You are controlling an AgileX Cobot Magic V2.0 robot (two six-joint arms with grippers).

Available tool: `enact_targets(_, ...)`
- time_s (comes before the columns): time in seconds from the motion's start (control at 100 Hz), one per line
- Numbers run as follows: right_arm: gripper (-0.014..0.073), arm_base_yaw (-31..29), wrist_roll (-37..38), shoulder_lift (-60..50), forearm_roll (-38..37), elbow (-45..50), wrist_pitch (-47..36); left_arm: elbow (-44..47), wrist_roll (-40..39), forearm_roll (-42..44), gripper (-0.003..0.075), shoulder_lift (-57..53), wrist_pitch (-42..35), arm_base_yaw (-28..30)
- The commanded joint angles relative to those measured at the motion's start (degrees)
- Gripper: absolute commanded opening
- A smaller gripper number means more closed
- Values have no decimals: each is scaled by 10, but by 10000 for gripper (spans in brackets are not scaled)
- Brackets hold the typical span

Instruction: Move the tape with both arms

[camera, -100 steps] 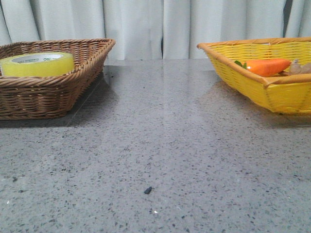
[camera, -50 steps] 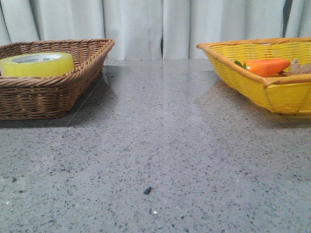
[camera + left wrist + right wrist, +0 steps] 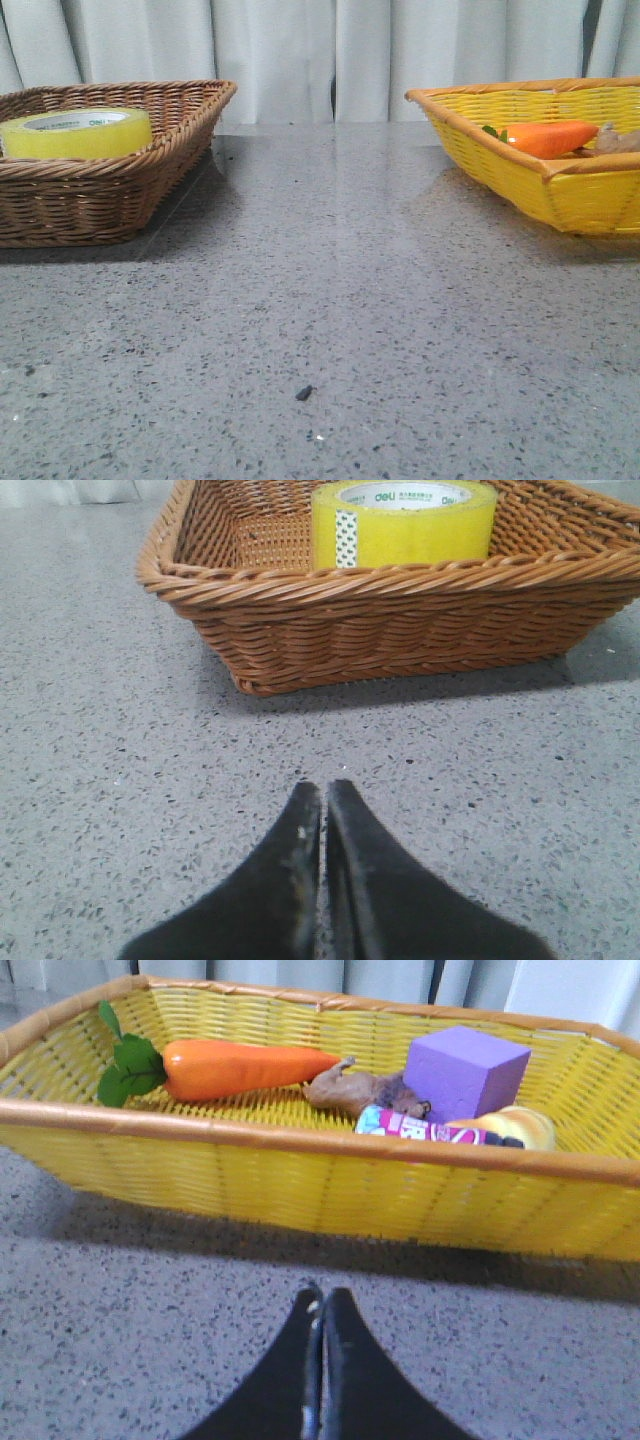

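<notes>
The yellow tape roll (image 3: 78, 132) lies flat in the brown wicker basket (image 3: 150, 170) at the table's left. It also shows in the left wrist view (image 3: 405, 525), inside the brown basket (image 3: 380, 620). My left gripper (image 3: 323, 792) is shut and empty, low over the grey table, short of the basket's near wall. My right gripper (image 3: 321, 1297) is shut and empty, low over the table in front of the yellow basket (image 3: 300, 1175). Neither arm shows in the front view.
The yellow basket (image 3: 560, 190) at the right holds an orange carrot (image 3: 550, 136). The right wrist view shows the carrot (image 3: 245, 1067), a purple block (image 3: 465, 1065), a brown lump (image 3: 360, 1090) and a small packet (image 3: 430, 1130). White curtains hang behind. A small dark speck (image 3: 304, 393) lies on the table.
</notes>
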Motion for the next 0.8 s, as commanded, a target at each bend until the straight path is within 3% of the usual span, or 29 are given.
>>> enact_targets(0.0, -67, -4, -1, -12, -2, 11, -15, 6, -5, -2, -21, -17, -29, 0)
enact_targets(0.17, -67, -4, -1, -12, -2, 11, 51, 6, -5, -2, -21, -17, -29, 0)
enact_targets(0.79, -67, -4, -1, -12, -2, 11, 47, 6, -5, -2, -21, -17, -29, 0)
